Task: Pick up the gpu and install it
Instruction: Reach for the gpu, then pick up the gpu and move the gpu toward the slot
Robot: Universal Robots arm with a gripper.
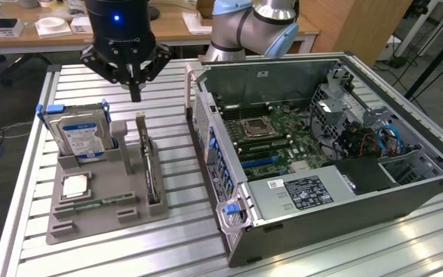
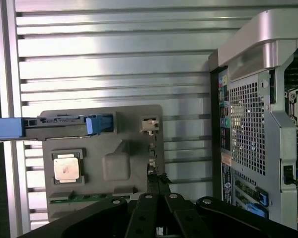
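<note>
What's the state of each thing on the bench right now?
tool: shut, empty, above the gpu, not touching it
gpu: standing on edge in the gray holder, not installed
hard drive: upright in the holder
processor chip: flat in its pocket
memory stick: standing on its long edge in the holder
PC case: side open, motherboard exposed
</note>
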